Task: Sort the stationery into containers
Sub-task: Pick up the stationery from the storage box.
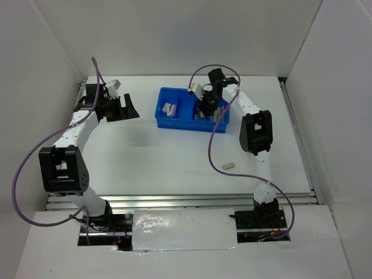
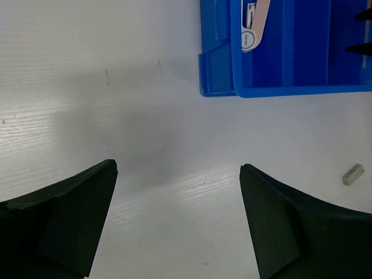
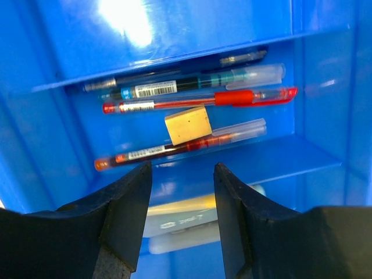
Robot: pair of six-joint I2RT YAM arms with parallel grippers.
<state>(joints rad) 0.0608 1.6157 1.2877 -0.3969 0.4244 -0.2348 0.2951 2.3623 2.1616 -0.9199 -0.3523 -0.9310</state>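
The blue tray (image 1: 186, 126) stands at the back middle of the table. My right gripper (image 1: 206, 110) hangs over its right side, open, with nothing between its fingers (image 3: 182, 174). Beyond its fingertips, one compartment (image 3: 174, 35) holds several pens: a red pen (image 3: 197, 102), a dark pen (image 3: 192, 84) and a red-ink pen (image 3: 174, 148). A small tan piece (image 3: 187, 125) rests on them. Pale stubby markers (image 3: 180, 218) lie in the nearer section. A white-pink item (image 2: 253, 23) lies in the tray's left section. My left gripper (image 2: 177, 168) is wide open over bare table, left of the tray (image 2: 279, 58).
One small pale eraser block (image 1: 228, 165) lies loose on the table in front of the tray, also seen at the right edge of the left wrist view (image 2: 352, 174). White walls enclose the table on three sides.
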